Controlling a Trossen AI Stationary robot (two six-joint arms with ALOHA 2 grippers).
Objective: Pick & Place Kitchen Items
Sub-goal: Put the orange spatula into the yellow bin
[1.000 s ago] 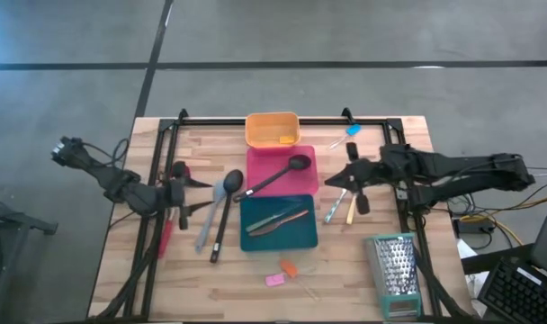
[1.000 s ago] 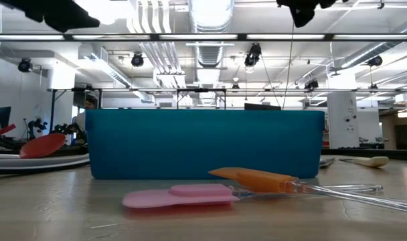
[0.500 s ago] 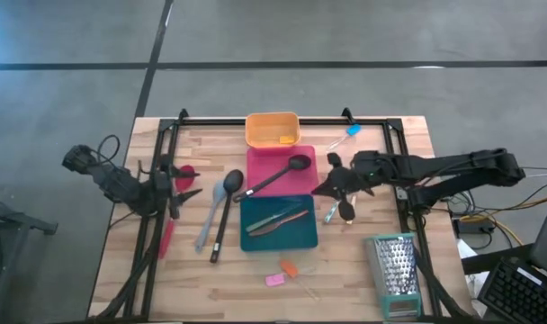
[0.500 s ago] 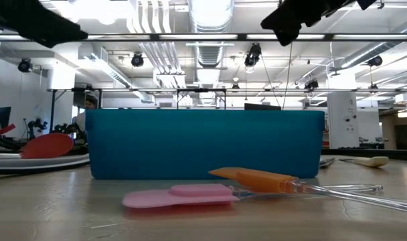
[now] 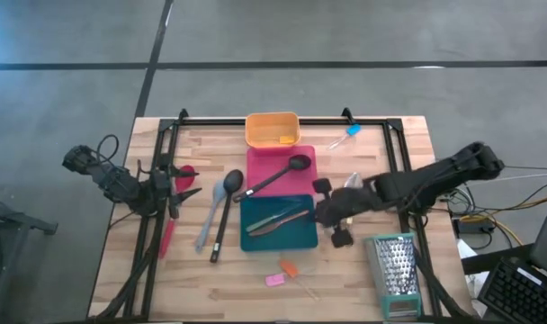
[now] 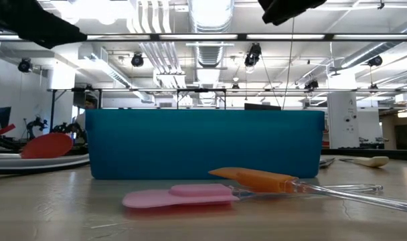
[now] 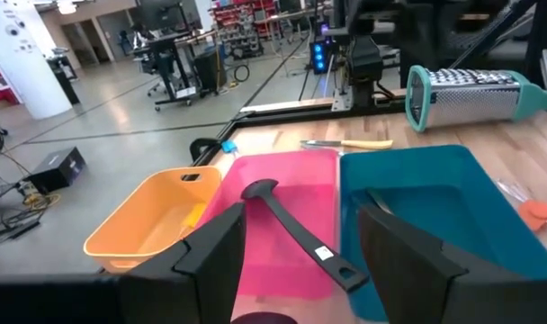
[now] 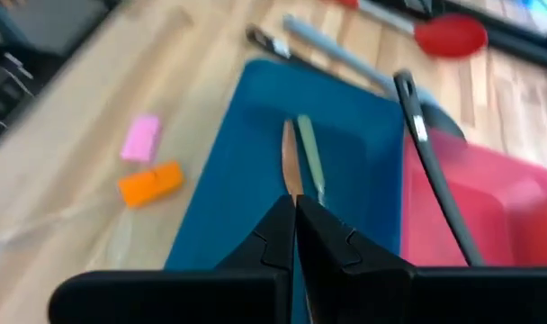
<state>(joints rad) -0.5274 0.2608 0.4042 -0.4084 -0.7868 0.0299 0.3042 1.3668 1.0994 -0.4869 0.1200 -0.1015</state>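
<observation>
My right gripper [image 5: 318, 214] is shut and empty above the right edge of the teal tray [image 5: 255, 239]; it also shows in the right wrist view [image 8: 293, 211]. The tray holds two knives [image 8: 299, 157]. My left gripper [image 5: 189, 184] is open and empty at the table's left, over the head of the red spatula [image 5: 166, 236]. Its fingers frame the trays in the left wrist view [image 7: 300, 225]. A black spoon [image 5: 275, 176] lies across the pink tray [image 5: 282, 155]. A grey spoon [image 5: 210, 212] and a second black spoon [image 5: 223, 216] lie left of the teal tray. The yellow-handled knife [image 7: 347, 142] lies on the table.
The orange tray [image 5: 272, 129] stands at the far edge, with a small blue piece [image 5: 351, 131] to its right. Pink [image 5: 274, 280] and orange [image 5: 290, 268] pieces lie near the front edge. The metal box grater [image 5: 396, 273] lies at the front right.
My right gripper has swung from over the knives right of the trays toward the table's near-left, ending at the teal tray's right edge. My left gripper has drawn back a little toward the table's left and far side, then kept still. The utensils have not moved.
</observation>
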